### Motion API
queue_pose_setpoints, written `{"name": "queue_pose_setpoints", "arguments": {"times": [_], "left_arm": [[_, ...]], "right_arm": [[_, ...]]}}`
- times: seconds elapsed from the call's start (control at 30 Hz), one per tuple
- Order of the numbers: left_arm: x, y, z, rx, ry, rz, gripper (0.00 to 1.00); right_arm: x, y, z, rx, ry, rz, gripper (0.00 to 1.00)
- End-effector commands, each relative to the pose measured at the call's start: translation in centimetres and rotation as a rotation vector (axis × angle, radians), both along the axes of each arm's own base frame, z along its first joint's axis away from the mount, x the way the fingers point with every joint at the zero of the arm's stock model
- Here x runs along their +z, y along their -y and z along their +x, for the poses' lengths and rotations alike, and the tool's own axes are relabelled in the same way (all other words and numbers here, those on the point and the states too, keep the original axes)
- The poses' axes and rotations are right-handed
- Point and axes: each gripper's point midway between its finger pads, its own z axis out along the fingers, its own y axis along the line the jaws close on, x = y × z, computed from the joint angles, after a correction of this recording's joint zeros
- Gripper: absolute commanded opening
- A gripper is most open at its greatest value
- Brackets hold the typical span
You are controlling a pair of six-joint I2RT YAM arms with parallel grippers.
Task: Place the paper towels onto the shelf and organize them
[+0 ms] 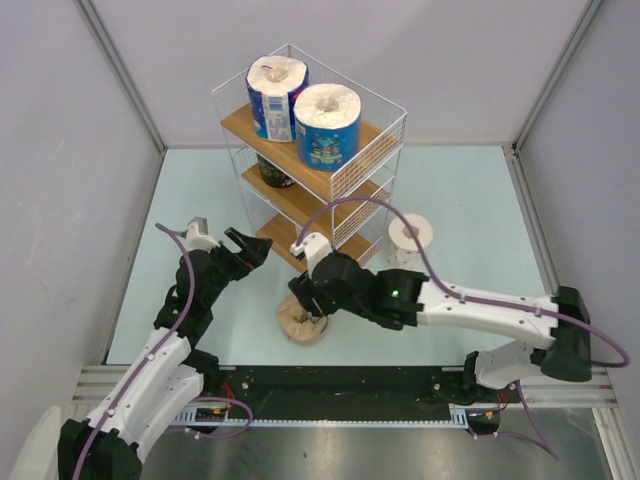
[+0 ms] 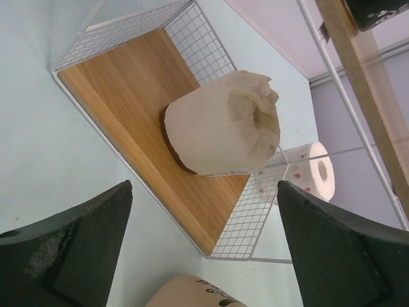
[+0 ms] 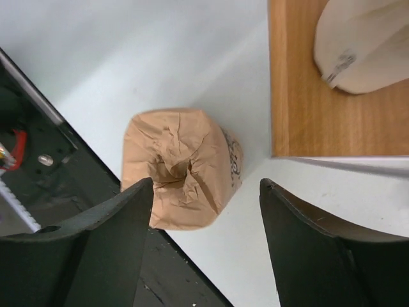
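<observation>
Four rolls sit on the shelf (image 1: pixel 240 122), two blue-wrapped rolls (image 1: pixel 326 125) on top, dark roll (image 1: pixel 275 172) on the middle tier, cream roll (image 2: pixel 223 131) on the bottom, leaving you the tan-brown roll (image 3: pixel 182 167) at the counter's (image 1: pixel 470 200) near edge beneath your spread right tool (image 3: pixel 206 188) and the white dotted roll (image 1: pixel 410 238) beside the shelf; your left tool (image 2: pixel 204 185) is spread, empty.

Wrapped cream roll (image 2: pixel 220 131) on shelf board (image 2: pixel 128 89), white dotted roll (image 2: pixel 310 176) beyond

Bright even light, soft shadows, sharp focus
</observation>
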Motion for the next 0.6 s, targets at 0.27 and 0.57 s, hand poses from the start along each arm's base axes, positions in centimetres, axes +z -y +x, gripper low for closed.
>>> {"name": "queue_pose_setpoints", "arguments": {"times": [0.27, 0.57], "left_arm": [[0.5, 1.9, -3.0, -0.194, -0.048, 0.121, 1.00], [0.5, 4.2, -3.4, -0.248, -0.002, 0.095, 1.00]], "right_arm": [[8.3, 11.0, 3.6, -0.396, 0.114, 0.215, 0.77], [7.8, 17.1, 6.4, -0.644, 0.109, 0.280, 0.77]]}}
